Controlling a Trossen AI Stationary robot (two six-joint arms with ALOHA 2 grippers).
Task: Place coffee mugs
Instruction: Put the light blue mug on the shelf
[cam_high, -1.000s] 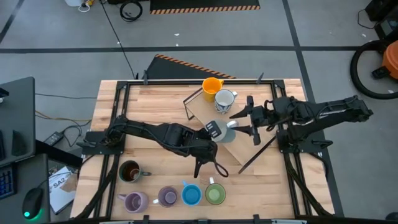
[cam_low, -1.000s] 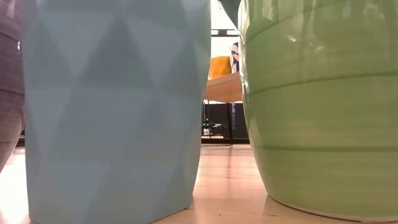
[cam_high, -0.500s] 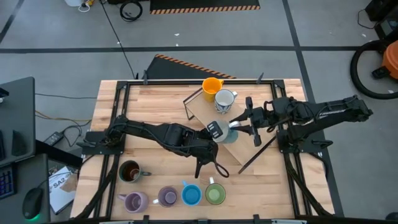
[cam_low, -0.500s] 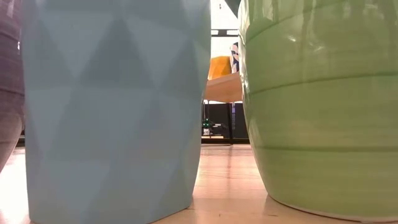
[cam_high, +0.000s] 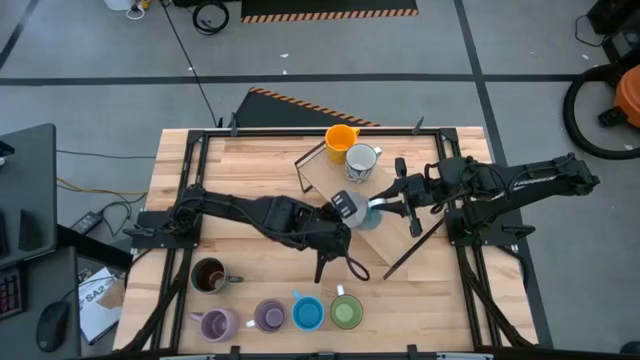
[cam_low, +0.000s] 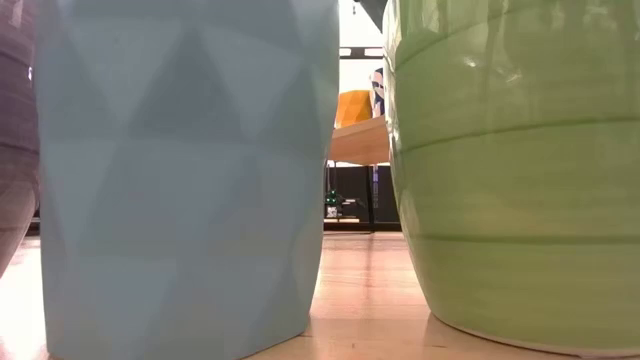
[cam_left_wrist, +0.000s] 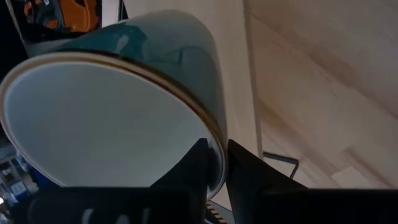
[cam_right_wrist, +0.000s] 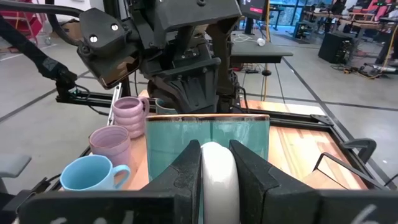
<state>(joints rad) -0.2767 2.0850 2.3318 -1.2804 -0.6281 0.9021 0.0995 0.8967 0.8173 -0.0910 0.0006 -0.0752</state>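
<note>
A teal mug with a white inside and a white handle is at the table's middle, between both grippers. My left gripper is shut on its rim; my right gripper is shut on its handle. An orange mug and a white mug stand on a wooden board at the far middle. A dark brown mug, two purple mugs, a blue mug and a green mug stand along the near edge. My left gripper pinches the teal mug's rim, one finger inside the mug and one outside against its wall. It comes at the mug from the table's left. My right gripper pinches the white handle between its two fingers, level, from the table's right. The mug's teal wall stands upright behind the handle; its base is hidden.
The wooden board rests on a black wire frame. A black rod lies slanting on the table to the right of the middle. In the low view the blue mug and the green mug fill the picture.
My right gripper has stayed nearly where it was, at the teal mug, and its fingers have shut on the handle. My left gripper and the mug have stayed nearly where they were.
</note>
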